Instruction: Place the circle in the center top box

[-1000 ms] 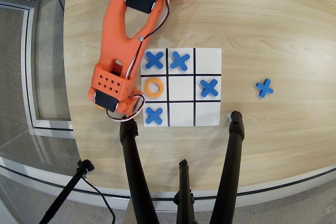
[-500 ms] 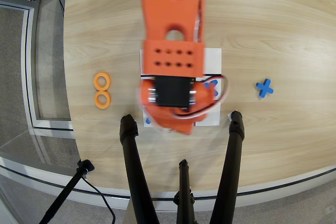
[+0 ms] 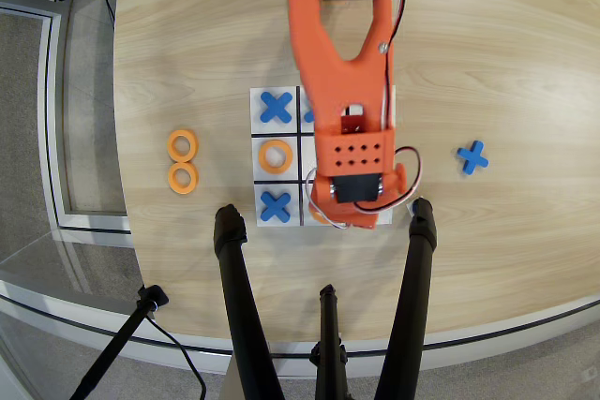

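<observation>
Over the white board [image 3: 281, 100] the orange arm [image 3: 342, 72] hides most cells, so its gripper [image 3: 345, 220] sits low near the bottom middle cell, probably setting down the circle [image 3: 322, 215]; only an orange sliver peeks out. Can't tell if the claw is apart or clamped. Two spare rings [image 3: 182, 161] wait at the left, a blue cross [image 3: 472, 156] at the right.

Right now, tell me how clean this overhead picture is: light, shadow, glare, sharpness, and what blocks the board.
In the overhead view the light is even and soft, with only faint shadows on the wooden table and no strong glare. The rings and the lone blue cross look sharp. The orange arm covers much of the white board, hiding the hand, and black tripod legs cross the bottom.
</observation>
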You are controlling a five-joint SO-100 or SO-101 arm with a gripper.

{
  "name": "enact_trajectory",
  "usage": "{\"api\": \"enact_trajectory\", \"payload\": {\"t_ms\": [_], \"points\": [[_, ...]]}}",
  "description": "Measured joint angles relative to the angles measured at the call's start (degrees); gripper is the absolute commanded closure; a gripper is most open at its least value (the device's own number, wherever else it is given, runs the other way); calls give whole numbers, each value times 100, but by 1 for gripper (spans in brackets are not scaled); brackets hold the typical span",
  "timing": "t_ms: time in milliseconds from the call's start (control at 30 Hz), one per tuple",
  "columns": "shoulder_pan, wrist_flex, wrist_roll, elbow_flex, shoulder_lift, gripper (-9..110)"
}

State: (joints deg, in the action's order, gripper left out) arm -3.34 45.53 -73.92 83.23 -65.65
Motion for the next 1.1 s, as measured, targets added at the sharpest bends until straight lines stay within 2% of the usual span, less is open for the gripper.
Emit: {"api": "enact_trajectory", "payload": {"t_ms": [300, 967, 1100], "points": [[264, -9, -62, -580, 712, 102], [-26, -9, -62, -598, 747, 102], [-26, 0, -62, -598, 747, 97]]}}
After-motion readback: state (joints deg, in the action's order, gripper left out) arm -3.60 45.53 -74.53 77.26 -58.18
